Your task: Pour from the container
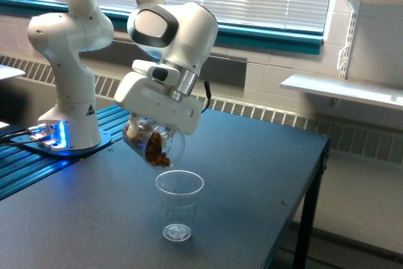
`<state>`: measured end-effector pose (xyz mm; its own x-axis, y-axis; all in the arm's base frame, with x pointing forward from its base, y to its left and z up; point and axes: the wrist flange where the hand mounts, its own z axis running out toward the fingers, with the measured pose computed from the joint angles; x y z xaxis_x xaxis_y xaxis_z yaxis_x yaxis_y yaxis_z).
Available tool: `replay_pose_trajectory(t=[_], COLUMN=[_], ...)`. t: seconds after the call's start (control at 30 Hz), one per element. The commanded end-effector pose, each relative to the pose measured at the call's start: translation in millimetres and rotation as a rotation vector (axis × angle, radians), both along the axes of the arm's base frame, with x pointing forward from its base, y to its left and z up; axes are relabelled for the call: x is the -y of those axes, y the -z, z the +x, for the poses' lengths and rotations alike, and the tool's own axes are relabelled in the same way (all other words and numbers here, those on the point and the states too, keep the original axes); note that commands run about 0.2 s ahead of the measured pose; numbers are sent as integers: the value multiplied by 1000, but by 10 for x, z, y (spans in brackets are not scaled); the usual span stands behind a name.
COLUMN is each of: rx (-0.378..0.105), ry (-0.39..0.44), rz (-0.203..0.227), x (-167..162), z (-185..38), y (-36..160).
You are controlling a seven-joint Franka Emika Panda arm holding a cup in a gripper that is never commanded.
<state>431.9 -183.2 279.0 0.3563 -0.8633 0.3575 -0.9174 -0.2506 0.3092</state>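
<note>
The gripper (148,131), clamped on the tilted container (153,145), holds its mouth roughly above the cup (179,205).

Surface (252,174): dark blue-grey top, matte, black edge and black leg at the exterior view's right. Standing directly on it, near the front: one tall tapered clear plastic cup (179,205), upright, rolled rim, nothing visible inside. At the exterior view's left, on blue ribbed rails (25,171) beside the top: white robot base (66,124) with blue lights, black cables alongside. Remaining top bare.
</note>
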Motion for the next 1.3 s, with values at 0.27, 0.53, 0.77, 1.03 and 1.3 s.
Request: replay_pose_trajectory(t=[0.27,0.53,0.77,1.03,1.3], rx=[-20,-30,-43,-51,-62], ry=[-9,-26,-36,-46,-45], rz=[2,2,3,1,2], x=[-54,-111,-148,-172,-175], z=[92,122,135,146,162], y=[46,73,97,109,120])
